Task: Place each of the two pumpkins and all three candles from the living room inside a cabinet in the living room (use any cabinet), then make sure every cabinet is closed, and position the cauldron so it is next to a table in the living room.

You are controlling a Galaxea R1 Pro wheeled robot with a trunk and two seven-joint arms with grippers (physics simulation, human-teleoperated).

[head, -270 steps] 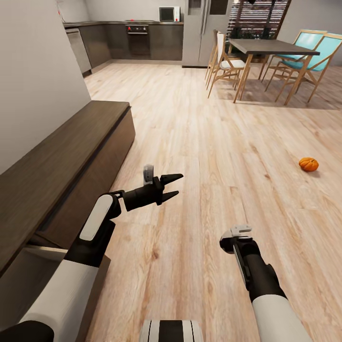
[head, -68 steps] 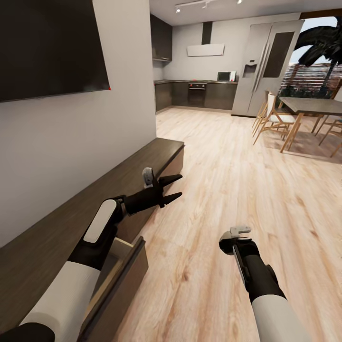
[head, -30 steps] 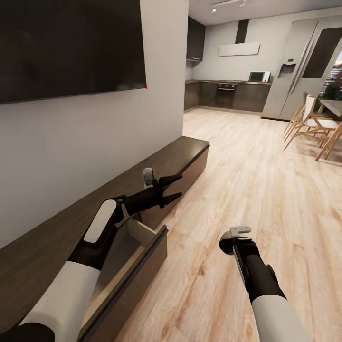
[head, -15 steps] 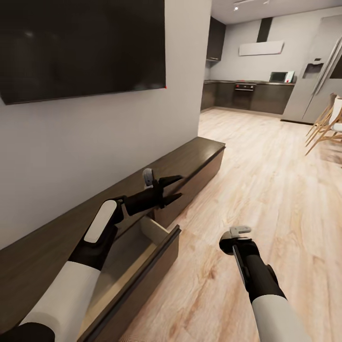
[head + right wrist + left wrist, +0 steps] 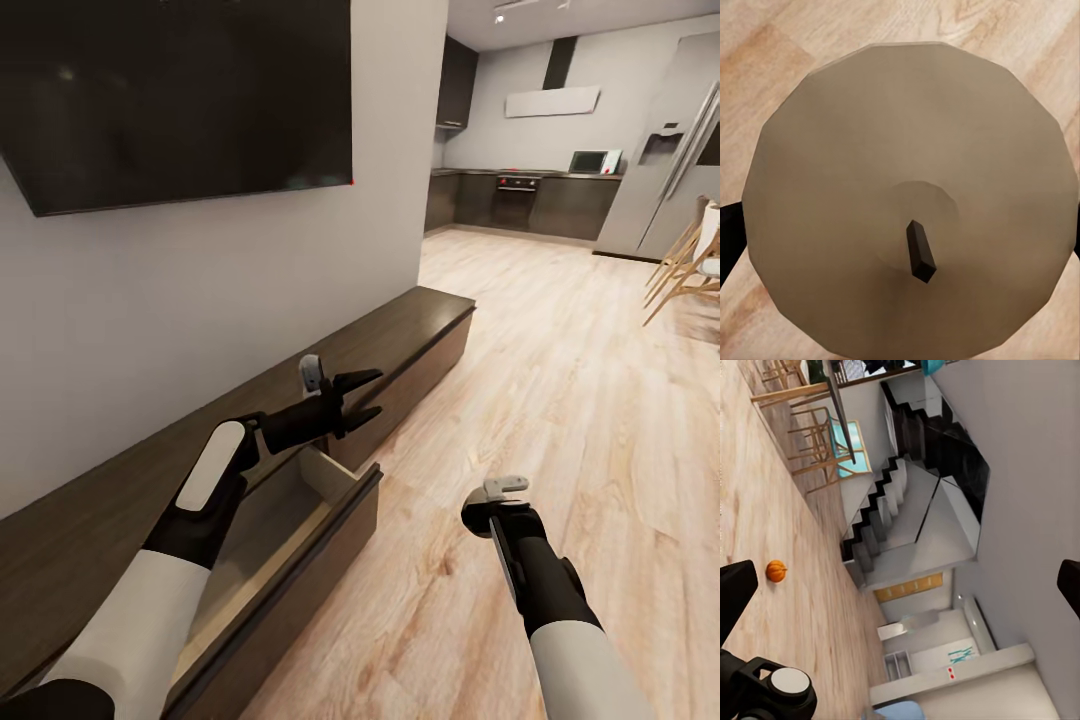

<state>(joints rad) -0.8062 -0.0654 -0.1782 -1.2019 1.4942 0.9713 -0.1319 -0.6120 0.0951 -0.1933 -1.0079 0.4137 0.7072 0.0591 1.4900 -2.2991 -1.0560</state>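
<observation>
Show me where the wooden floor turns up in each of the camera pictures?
Head view: the wooden floor stretches from the cabinet front to the kitchen.
Left wrist view: the planked band on which the pumpkin lies.
Right wrist view: planks showing around the candle top.
Shared landmark: the dining chairs stand on it in the head and left wrist views.

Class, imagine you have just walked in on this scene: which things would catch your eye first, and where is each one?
The pulled-out drawer of the long dark cabinet along the wall, gaping beneath the left gripper, draws the eye first. Above it hangs a big black screen on the wall. In the right wrist view a beige candle with a dark wick sits between the right gripper's fingers.
</observation>
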